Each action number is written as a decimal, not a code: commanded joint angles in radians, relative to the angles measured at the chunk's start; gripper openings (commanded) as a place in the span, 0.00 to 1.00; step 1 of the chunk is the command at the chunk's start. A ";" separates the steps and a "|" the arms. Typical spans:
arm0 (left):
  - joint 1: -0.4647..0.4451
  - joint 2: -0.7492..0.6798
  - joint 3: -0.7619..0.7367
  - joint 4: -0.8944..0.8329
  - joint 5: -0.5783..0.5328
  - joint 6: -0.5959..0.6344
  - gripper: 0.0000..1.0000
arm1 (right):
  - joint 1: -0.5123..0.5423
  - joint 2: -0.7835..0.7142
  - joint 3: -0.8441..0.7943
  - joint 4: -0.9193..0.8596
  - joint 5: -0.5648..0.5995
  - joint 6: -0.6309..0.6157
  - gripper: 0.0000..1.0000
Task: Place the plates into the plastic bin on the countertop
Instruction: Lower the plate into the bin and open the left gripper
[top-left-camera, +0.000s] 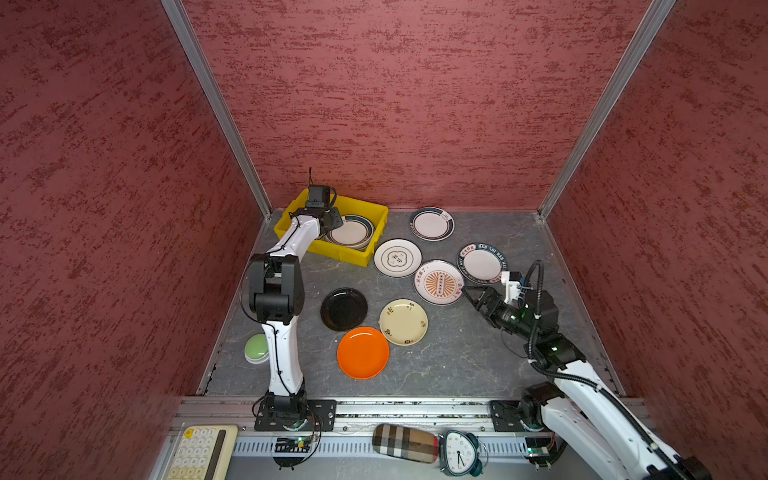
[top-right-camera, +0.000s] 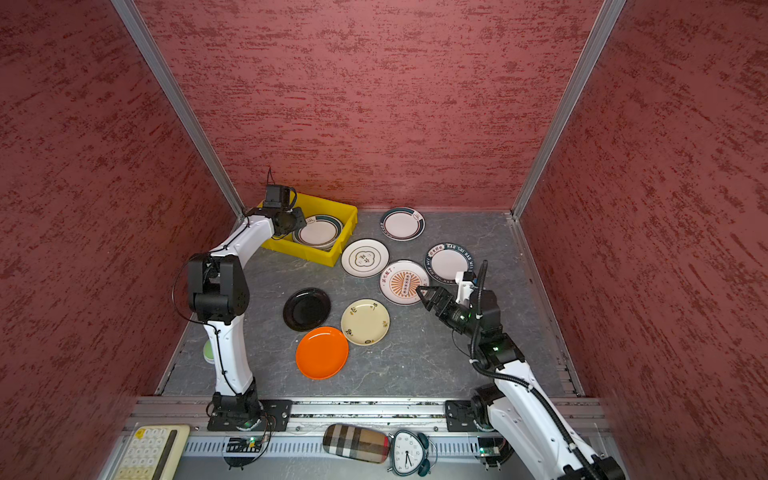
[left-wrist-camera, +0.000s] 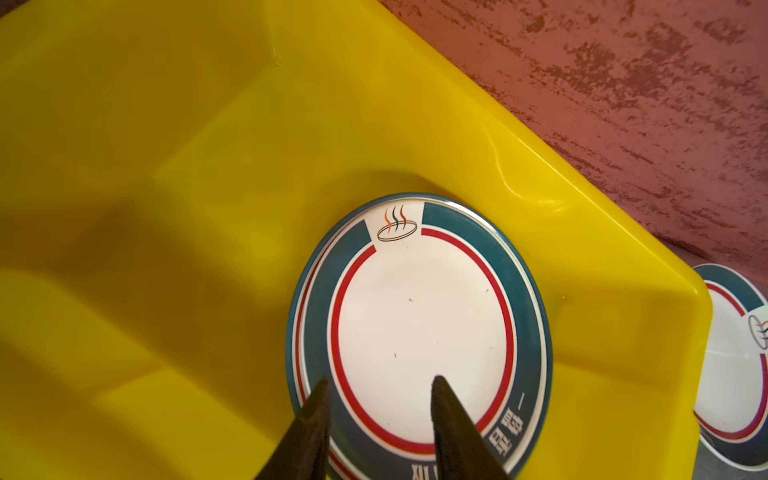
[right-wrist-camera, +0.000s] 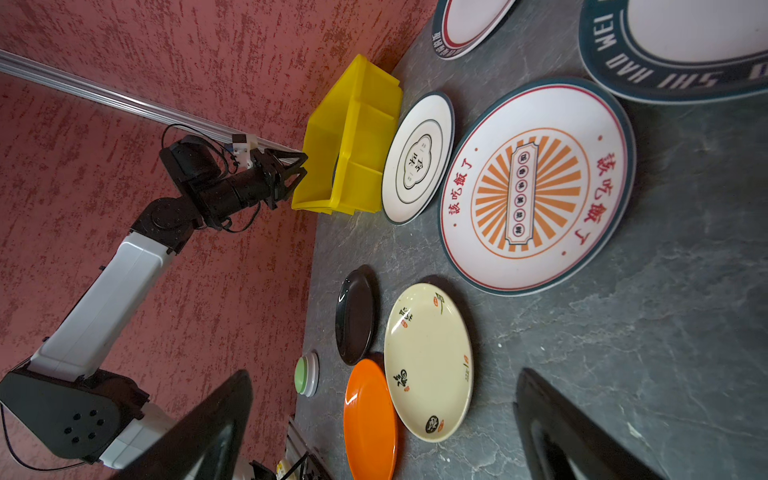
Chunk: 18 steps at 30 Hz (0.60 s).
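Observation:
The yellow plastic bin (top-left-camera: 376, 208) (left-wrist-camera: 208, 124) stands at the back left of the countertop (top-left-camera: 457, 361). A white plate with a teal rim (top-left-camera: 353, 232) (left-wrist-camera: 419, 328) lies flat inside it. My left gripper (top-left-camera: 332, 222) (left-wrist-camera: 380, 380) hovers over that plate's near edge, open, with nothing between its fingers. On the countertop lie another teal-rimmed plate (top-left-camera: 432, 223), a cloud-outline plate (top-left-camera: 397, 257), a sunburst plate (top-left-camera: 438, 282), a dark lettered-rim plate (top-left-camera: 482, 264), a black plate (top-left-camera: 344, 309), a cream floral plate (top-left-camera: 403, 322) and an orange plate (top-left-camera: 363, 352). My right gripper (top-left-camera: 471, 297) (right-wrist-camera: 384, 374) is open and empty beside the sunburst plate's right edge.
A green and white round button (top-left-camera: 256, 348) sits by the left arm's base. Beyond the front rail lie a keypad (top-left-camera: 199, 453), a plaid case (top-left-camera: 405, 442) and an alarm clock (top-left-camera: 461, 453). Red textured walls close in three sides.

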 joint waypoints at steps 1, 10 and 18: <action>-0.002 0.030 0.030 -0.005 0.026 0.001 0.44 | -0.002 0.006 0.031 0.026 0.011 -0.006 0.99; -0.015 -0.085 -0.098 0.118 0.086 0.010 0.63 | -0.001 0.044 0.055 0.006 0.020 -0.039 0.99; -0.064 -0.400 -0.428 0.314 0.087 -0.046 0.99 | -0.011 0.209 0.216 -0.095 0.060 -0.163 0.99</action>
